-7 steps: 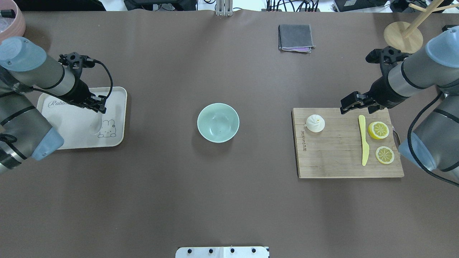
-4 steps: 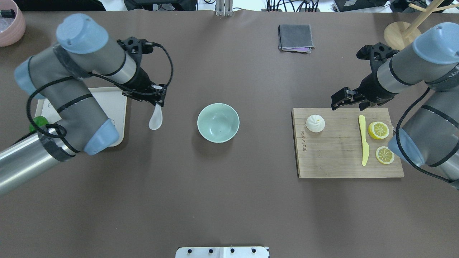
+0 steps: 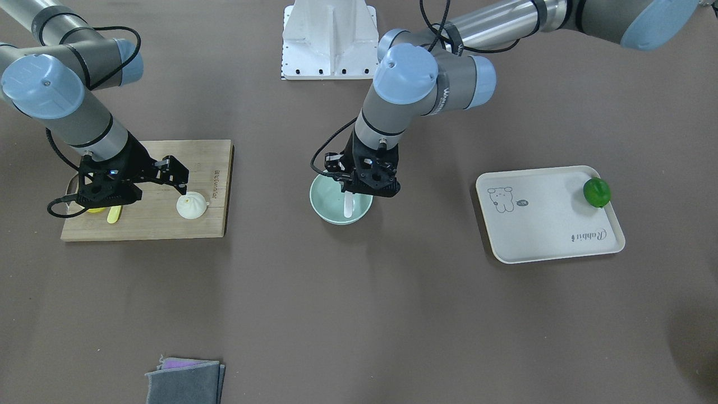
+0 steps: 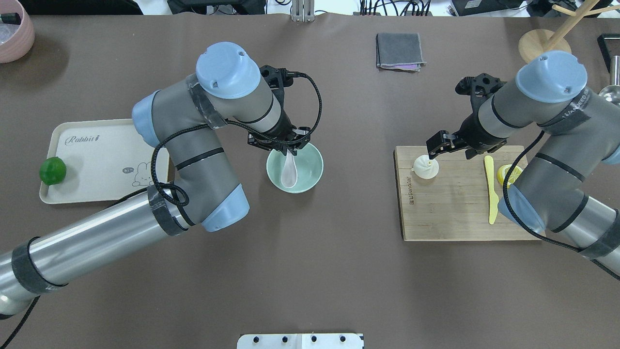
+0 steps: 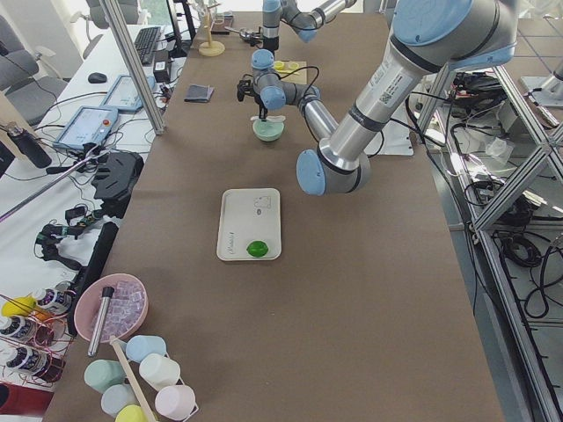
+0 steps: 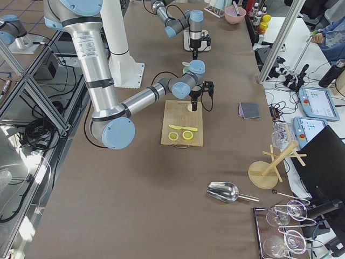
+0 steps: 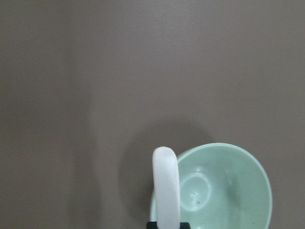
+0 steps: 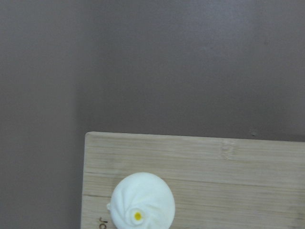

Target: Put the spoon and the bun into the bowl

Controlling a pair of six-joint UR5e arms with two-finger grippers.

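Hanging from the left fingers (image 4: 296,142), the spoon (image 4: 289,170) dips, seemingly, into the bowl (image 4: 311,167).

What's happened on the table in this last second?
The left claw carried the spoon off the tray and across to hang over the bowl, still gripped. The right claw slid toward the bun, now close by it, open. Bun, bowl and cutting board stayed put.

1 spoon (image 4: 289,174), 1 bun (image 4: 426,168), 1 bowl (image 4: 310,169), 1 tray (image 4: 97,160), 1 knife (image 4: 492,194), 2 lemon slices (image 6: 173,136).
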